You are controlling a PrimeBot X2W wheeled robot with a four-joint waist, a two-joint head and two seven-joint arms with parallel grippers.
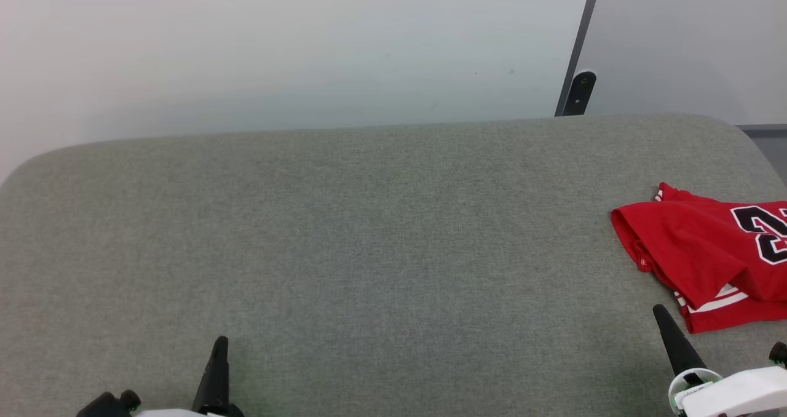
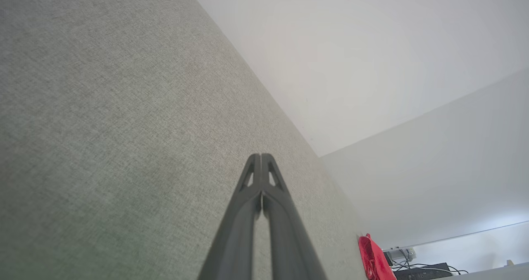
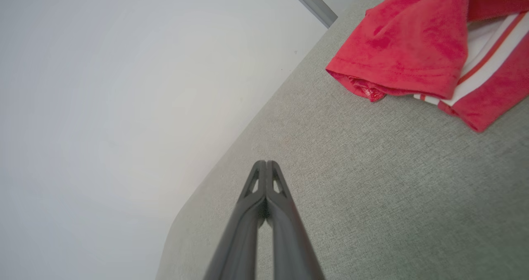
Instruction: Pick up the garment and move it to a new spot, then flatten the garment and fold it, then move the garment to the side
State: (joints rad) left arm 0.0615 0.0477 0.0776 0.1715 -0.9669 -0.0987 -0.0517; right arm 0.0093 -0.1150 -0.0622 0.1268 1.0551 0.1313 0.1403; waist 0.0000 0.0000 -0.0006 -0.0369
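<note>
The garment [image 1: 707, 251], a red shirt with white stripes and black white-edged lettering, lies folded at the right edge of the grey fabric surface [image 1: 369, 232], partly cut off by the frame. It also appears as a red lump [image 2: 374, 261] far off in the left wrist view and close up [image 3: 413, 44] in the right wrist view. My right gripper [image 1: 661, 311] is shut and empty, just below the garment's near-left corner and apart from it. My left gripper [image 1: 220, 342] sits shut and empty at the lower left, far from the garment. Both pairs of fingers are pressed together [image 2: 261, 158] [image 3: 265, 164].
A pale wall rises behind the grey surface's far edge. A dark post with a black bracket [image 1: 580, 91] stands at the back right. Dark equipment with cables [image 2: 421, 269] sits beyond the surface's far end in the left wrist view.
</note>
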